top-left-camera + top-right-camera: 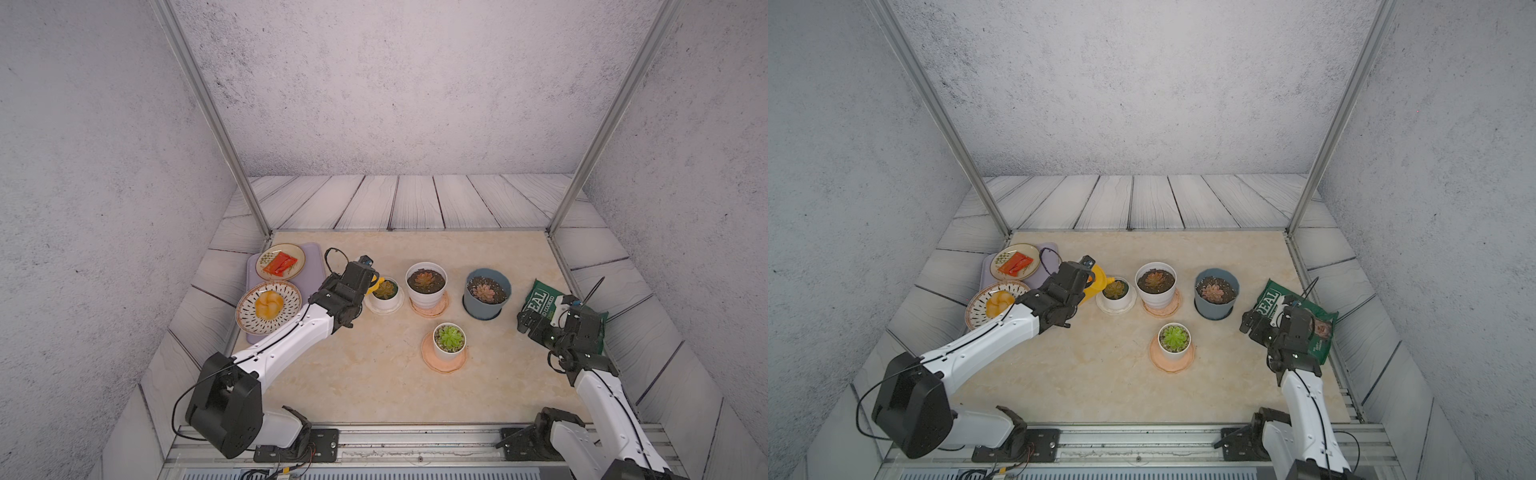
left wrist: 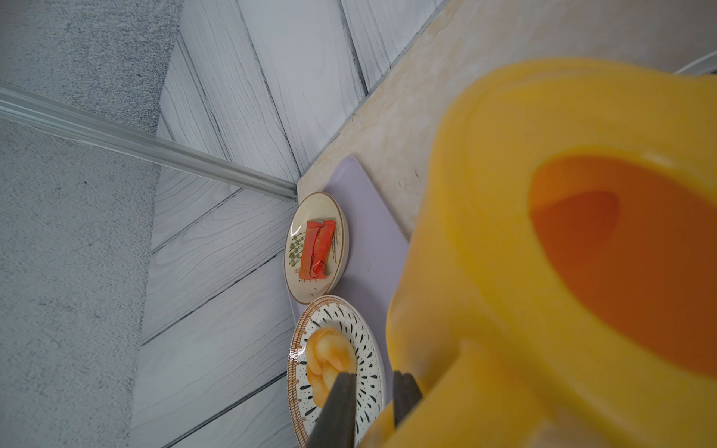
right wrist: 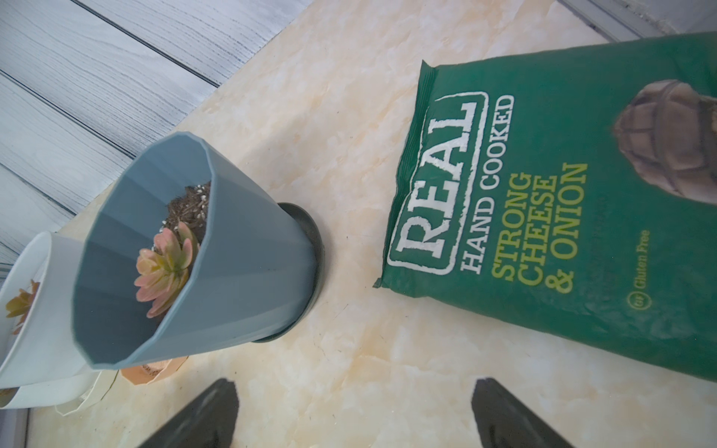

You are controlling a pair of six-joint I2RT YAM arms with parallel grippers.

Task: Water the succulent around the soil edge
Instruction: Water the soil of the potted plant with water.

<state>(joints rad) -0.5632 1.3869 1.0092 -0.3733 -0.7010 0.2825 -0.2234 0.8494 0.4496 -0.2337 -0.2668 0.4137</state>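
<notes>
Toward the far left corner of the surface, left gripper clamps the seemingly light, stiff watering can by its handle; right gripper gapes empty.

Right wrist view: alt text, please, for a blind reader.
A green crisp bag lies flat on the table, apart from a blue pot holding a pink succulent. The right gripper hangs open and empty over the table between them. A white pot stands beyond the blue one.

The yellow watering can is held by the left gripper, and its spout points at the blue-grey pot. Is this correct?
Not quite: the left gripper holds the yellow watering can, but its spout points at the low white pot, as both top views show.
</notes>
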